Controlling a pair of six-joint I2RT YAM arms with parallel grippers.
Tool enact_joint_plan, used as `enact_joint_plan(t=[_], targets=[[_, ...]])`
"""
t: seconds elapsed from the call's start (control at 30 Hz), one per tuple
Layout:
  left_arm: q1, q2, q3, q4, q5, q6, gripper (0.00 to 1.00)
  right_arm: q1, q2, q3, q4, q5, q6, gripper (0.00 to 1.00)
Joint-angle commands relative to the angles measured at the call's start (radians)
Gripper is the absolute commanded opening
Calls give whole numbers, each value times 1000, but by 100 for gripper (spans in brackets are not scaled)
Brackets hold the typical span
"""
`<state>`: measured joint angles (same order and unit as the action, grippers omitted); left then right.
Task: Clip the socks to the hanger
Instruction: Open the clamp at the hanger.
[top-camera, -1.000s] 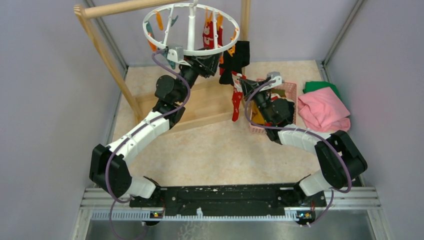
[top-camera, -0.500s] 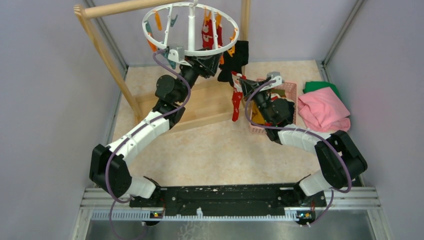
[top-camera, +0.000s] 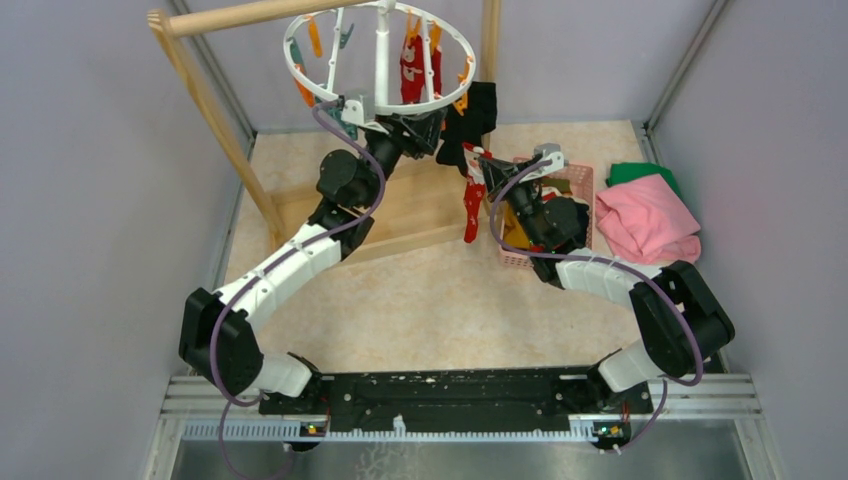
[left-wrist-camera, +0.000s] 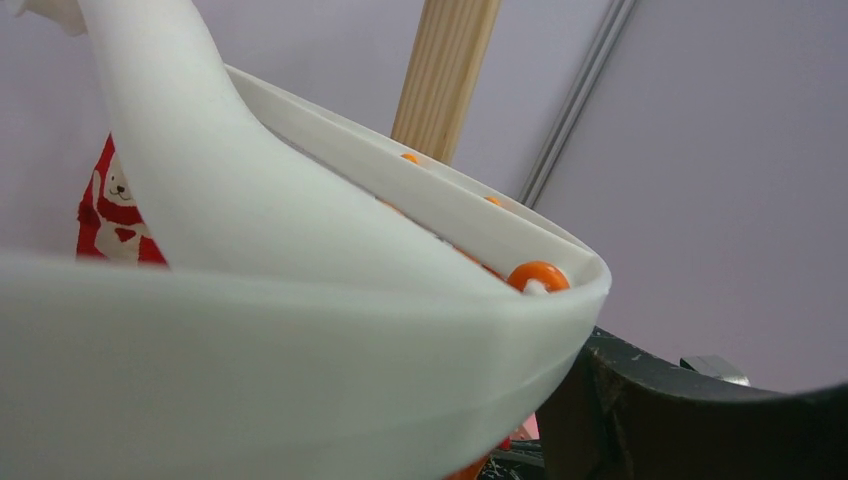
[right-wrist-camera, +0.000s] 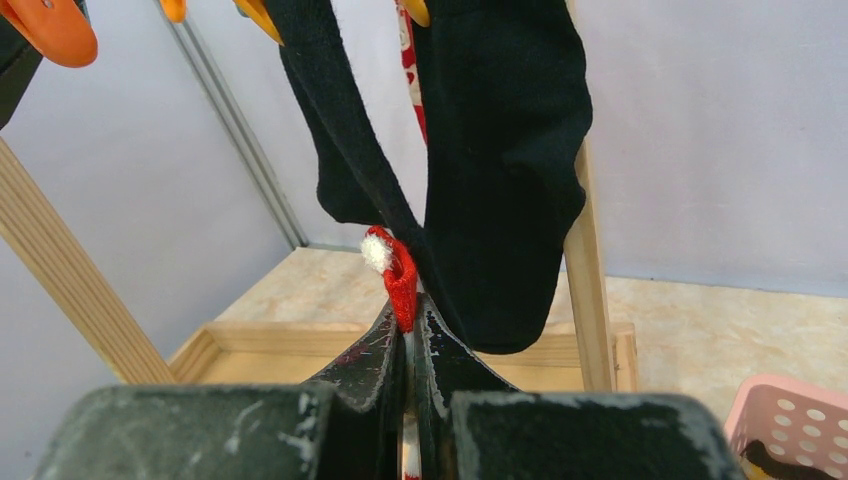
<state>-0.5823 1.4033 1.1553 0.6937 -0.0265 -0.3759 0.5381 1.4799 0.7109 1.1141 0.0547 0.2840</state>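
- Some of the job is already done. On the hanger (top-camera: 380, 102), a red-and-white sock (top-camera: 415, 65) and a black sock (top-camera: 472, 115) hang from its clips.
- A third is in play. The right gripper (top-camera: 478, 158) is pinched tight on the top edge of a red patterned sock (top-camera: 468, 205), and the rest dangles straight down below the fingers.
- That sock has yet to reach a clip. The pink basket (top-camera: 578, 180) just behind the right hand looks to hold more dark and yellow fabric. I'd judge the task about halfway at best.
- Seen from the right hand, the black sock hangs directly ahead, just past the fingertips; whether it brushes them I can't say. The ring's rim is above and forward. An orange clip (right-wrist-camera: 50, 25) sits up and to the left of the fingers.
- The left gripper (top-camera: 425, 125) is up under the near rim. Its jaws stand fairly wide, with the rim running across and hiding one dark finger (left-wrist-camera: 700, 410). I can't tell whether they clamp the ring, or even bracket it.
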Motion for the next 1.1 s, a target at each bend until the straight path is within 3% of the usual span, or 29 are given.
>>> enact_joint_plan(t=[0.0,0.37,0.6,1.07], targets=[[-13,-33,23,5,-31,-8,71,-14,-28,1,41,-12,11,0],[-48,-40,23,-21,-113,11,70,-13,-29,-1,42,-15,13,0],[-74,-35,36,-43,-197,48,65,-15,-31,-1,42,-17,14,0],[-78,-26,68,-51,-222,70,63,-14,-35,-4,44,-16,15,0]])
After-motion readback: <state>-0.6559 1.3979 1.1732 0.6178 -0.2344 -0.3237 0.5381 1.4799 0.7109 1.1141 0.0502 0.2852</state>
